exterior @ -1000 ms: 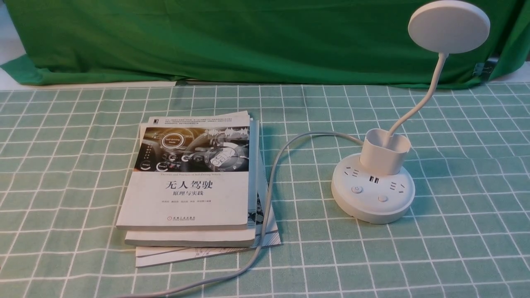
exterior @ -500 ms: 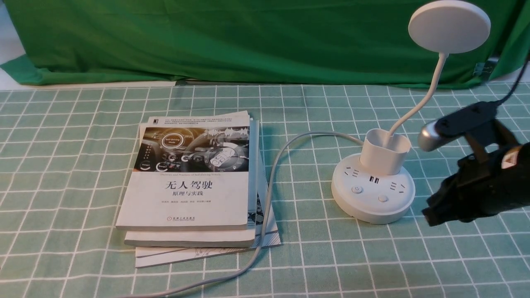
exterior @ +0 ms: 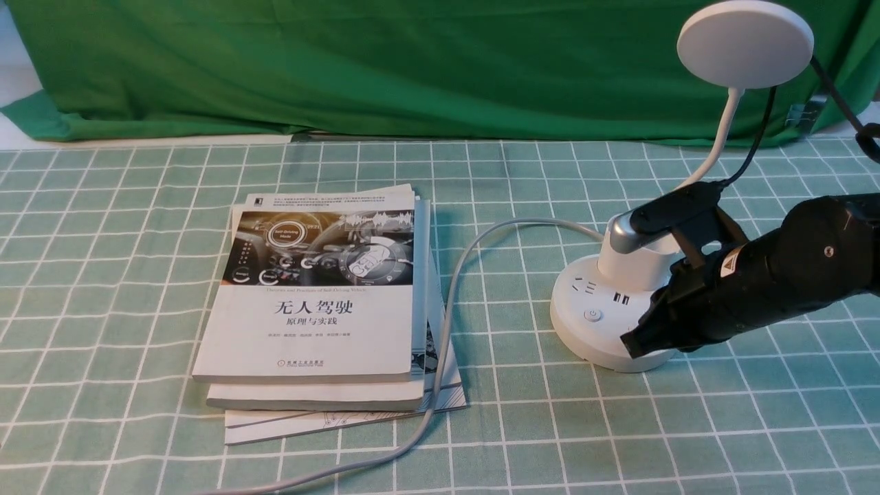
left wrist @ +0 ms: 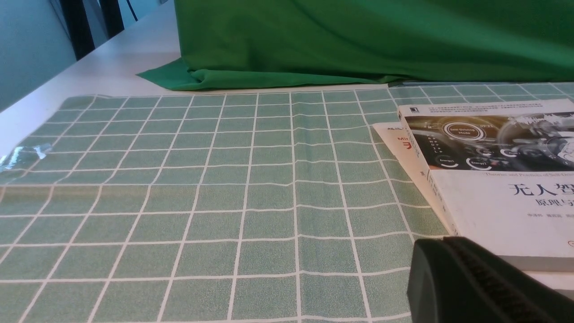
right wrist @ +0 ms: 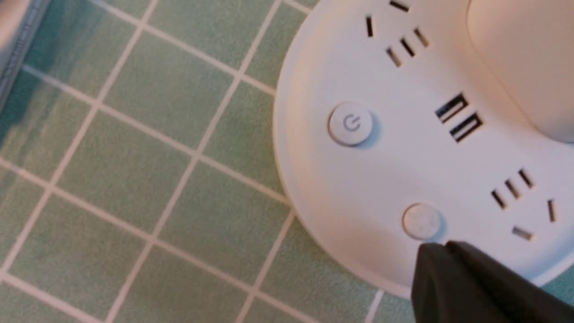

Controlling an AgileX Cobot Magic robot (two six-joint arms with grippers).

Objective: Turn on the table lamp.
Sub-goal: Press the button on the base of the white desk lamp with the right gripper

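The white table lamp stands at the right of the front view, its disc head (exterior: 745, 44) raised on a thin neck (exterior: 719, 141) above a cup holder (exterior: 621, 265) and round base (exterior: 584, 295). My right gripper (exterior: 629, 344) is shut and reaches in from the right, low over the base's front right. In the right wrist view its tip (right wrist: 432, 253) sits just beside the plain round button (right wrist: 420, 220); whether it touches is unclear. The power-symbol button (right wrist: 350, 123) lies uncovered farther along the base. My left gripper (left wrist: 441, 244) is shut outside the front view, holding nothing.
A stack of books (exterior: 323, 295) lies left of the lamp on the green checked tablecloth. The lamp's grey cord (exterior: 447, 330) curves from the base past the books toward the near edge. A green cloth backdrop (exterior: 412, 62) closes the far side.
My right arm has come in from the right edge and moved left and down over the lamp base, now hiding the plain button in the front view. The lamp and books have not moved.
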